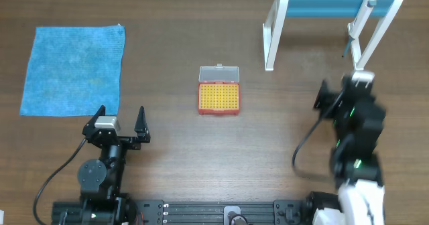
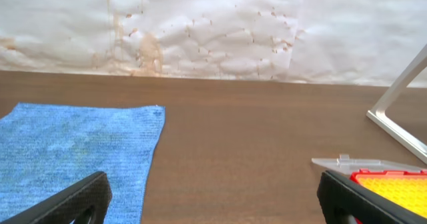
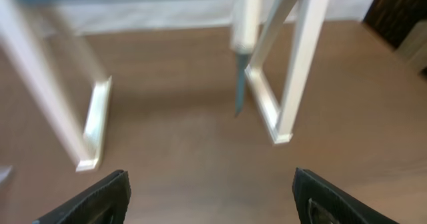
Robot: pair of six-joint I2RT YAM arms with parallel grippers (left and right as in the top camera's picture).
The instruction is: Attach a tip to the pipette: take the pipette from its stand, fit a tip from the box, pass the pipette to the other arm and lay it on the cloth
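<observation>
The cloth (image 1: 72, 71) is lying at left, the left gripper (image 1: 121, 116) held spread near it, the box (image 1: 219, 94) mid-table. The pipette (image 1: 360, 21) is hanging on the stand (image 1: 328, 4) before the spread right gripper (image 3: 210, 201); its taking is judged not yet done, closure around its body being needed next.

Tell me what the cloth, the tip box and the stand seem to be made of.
The cloth: blue matte fabric, perhaps microfibre, with a fuzzy weave. The tip box: likely rigid plastic, red shell, yellow grid insert, clear lid. The stand: smooth white frame under a blue bar, plastic or painted metal; cannot tell which.
</observation>
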